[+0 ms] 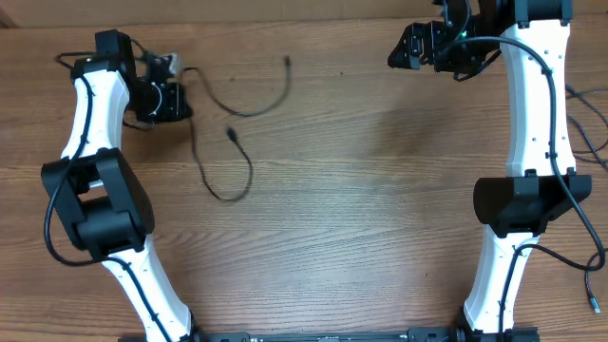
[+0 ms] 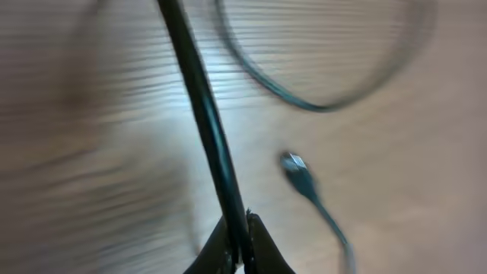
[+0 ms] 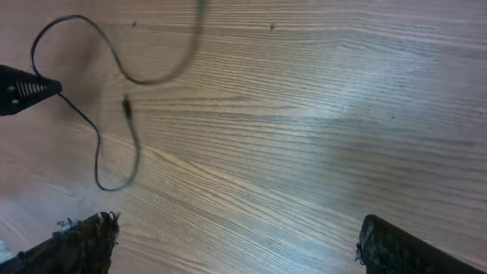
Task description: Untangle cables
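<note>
Left hand (image 2: 240,245) is pinched tight on one of the cables, the gripped cord (image 2: 205,122) running straight out from between the fingertips and away over the desk (image 2: 84,160)

Just ahead and to that hand's right lies a loose plug (image 2: 294,163). Its lead trails back past the hand's right side, apart from the gripped cord here

Further ahead a curved loop (image 2: 304,104) sweeps across. The wrist view is smeared up there, so whether it crosses the gripped cord I cannot tell

From overhead, one strand arcs away from the hand to a far plug (image 1: 287,63), and a second strand hangs in a loop on the near side of it

Right hand (image 3: 236,232) is spread wide with nothing in it, and the cables sit well ahead of it and to its left

To do this well, I'd draw the gripped cord away low over the desk and slowly, heading away from the loose plug. Watch that plug: if it drags along, the strands are caught, so pause. Thin cord slips, so a firm pinch matters. The open right hand looks best used to pin the loose strand
</note>
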`<action>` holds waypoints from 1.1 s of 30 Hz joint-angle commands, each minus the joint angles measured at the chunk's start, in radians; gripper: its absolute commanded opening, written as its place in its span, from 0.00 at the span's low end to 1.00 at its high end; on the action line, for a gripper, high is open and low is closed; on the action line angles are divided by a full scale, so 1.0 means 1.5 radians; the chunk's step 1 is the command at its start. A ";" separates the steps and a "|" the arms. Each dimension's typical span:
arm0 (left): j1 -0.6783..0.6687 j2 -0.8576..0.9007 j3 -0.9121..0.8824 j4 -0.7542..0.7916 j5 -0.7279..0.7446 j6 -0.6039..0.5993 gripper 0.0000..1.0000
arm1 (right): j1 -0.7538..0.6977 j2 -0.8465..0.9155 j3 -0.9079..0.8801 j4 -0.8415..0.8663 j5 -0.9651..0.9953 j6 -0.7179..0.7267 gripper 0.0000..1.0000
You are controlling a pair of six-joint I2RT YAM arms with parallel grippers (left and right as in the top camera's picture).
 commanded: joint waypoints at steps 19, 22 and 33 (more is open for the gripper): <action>-0.018 -0.394 0.005 -0.178 0.284 0.518 0.04 | 0.055 0.001 -0.004 0.001 -0.502 -0.548 1.00; -0.032 -0.394 0.005 -0.178 0.297 0.535 0.04 | 0.099 0.001 -0.004 0.001 -0.501 -0.600 1.00; -0.097 -0.394 0.005 -0.187 0.291 0.534 0.04 | 0.218 0.001 -0.004 0.001 -0.431 -0.628 0.83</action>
